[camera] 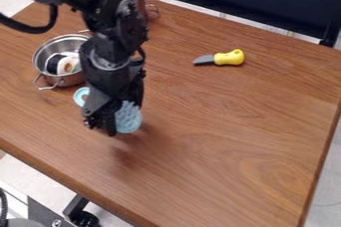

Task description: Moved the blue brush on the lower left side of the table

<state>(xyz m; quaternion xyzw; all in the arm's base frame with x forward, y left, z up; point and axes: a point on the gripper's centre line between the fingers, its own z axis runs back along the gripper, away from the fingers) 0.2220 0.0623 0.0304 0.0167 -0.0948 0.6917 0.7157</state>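
Above tbl. (226, 136), blue brush (128, 118) btwn. fingers (108, 125)

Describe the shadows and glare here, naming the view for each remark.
Camera view: a soft-edged shadow darkens the wooden table below the pincer and blue brush in the image; camera view: the metal pot catches pale highlights.

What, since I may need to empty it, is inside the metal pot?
A white-and-black item with a brownish spot; I can't tell what it is. The arm covers the pot's right edge, hiding whatever lies there.
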